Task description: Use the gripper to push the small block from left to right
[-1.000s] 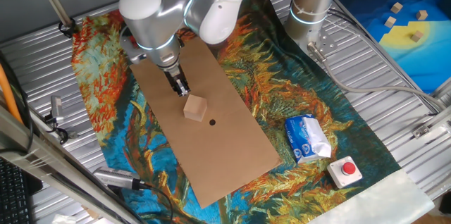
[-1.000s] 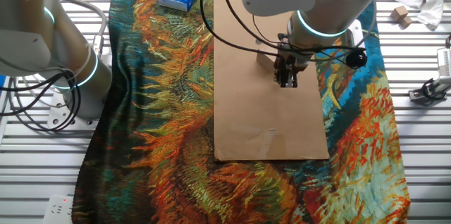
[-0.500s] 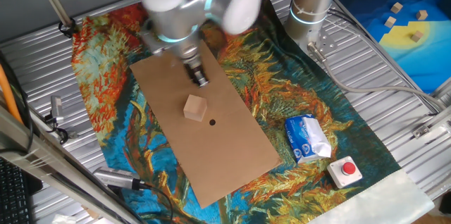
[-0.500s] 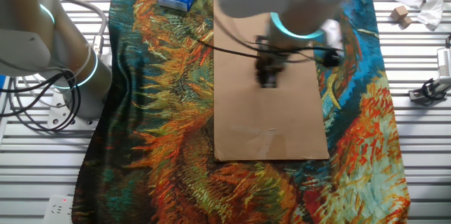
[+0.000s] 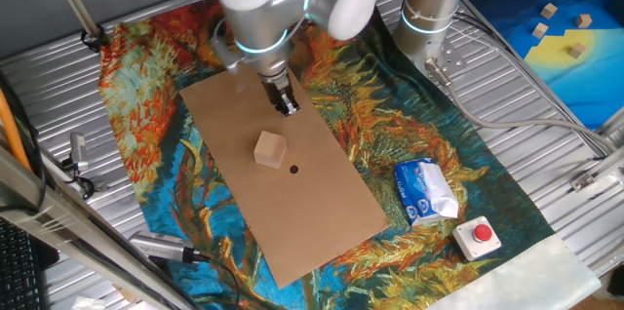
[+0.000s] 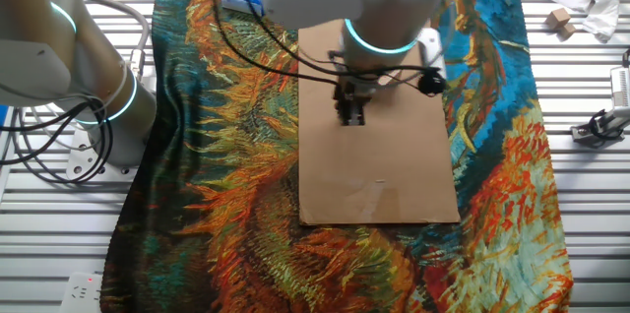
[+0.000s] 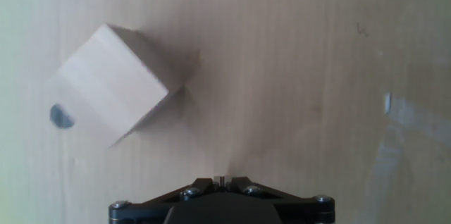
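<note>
The small block (image 5: 270, 148) is a light-tan wooden cube. It rests on the brown cardboard sheet (image 5: 322, 193), next to a dark dot. In the hand view the small block (image 7: 113, 83) lies at the upper left, beside the same dot. My gripper (image 5: 289, 108) hangs above the cardboard, up and to the right of the block, apart from it. Its black fingers are pressed together and hold nothing. In the other fixed view the gripper (image 6: 351, 116) is over the cardboard's upper part, and the arm hides the block. In the hand view the gripper (image 7: 221, 179) shows at the bottom edge.
A painted cloth (image 5: 146, 115) covers the slatted table. A white-and-blue carton (image 5: 425, 193) and a red button (image 5: 480, 236) lie at the front right. A second silver arm column (image 5: 429, 8) stands at the back right. Tiny wooden cubes (image 5: 556, 27) sit on a blue-yellow sheet.
My gripper has moved away from the block, up and to the right over the cardboard. The block has stayed beside the dark dot.
</note>
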Controlling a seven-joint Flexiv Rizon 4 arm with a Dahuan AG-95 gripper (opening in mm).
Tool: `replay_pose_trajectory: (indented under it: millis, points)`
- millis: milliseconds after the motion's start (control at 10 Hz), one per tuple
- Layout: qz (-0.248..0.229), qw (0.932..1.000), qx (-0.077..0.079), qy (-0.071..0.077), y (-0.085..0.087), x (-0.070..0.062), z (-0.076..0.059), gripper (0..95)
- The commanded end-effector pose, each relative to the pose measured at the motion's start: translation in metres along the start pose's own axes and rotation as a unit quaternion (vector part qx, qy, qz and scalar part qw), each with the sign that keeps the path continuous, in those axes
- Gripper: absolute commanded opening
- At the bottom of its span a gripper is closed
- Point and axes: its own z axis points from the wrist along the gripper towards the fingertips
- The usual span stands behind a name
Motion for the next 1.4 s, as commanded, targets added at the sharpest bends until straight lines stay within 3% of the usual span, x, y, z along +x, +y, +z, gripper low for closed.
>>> replay_pose_trajectory:
  millis: [100, 200, 500, 700, 1100, 1400]
  points:
    - [-0.001, 1.0, -0.005, 0.003, -0.002, -0.002, -0.005, 0.0]
    - [0.0, 0.9999, -0.011, 0.003, -0.002, -0.004, -0.006, 0.0]
    - [-0.002, 1.0, -0.008, 0.001, -0.003, -0.009, -0.009, 0.0]
    - [-0.001, 0.9999, -0.011, 0.003, -0.005, -0.022, -0.016, 0.0]
    - [0.002, 0.9997, -0.011, 0.023, -0.002, -0.023, -0.034, 0.0]
    - [0.011, 0.9996, -0.016, 0.019, 0.006, -0.034, -0.027, 0.0]
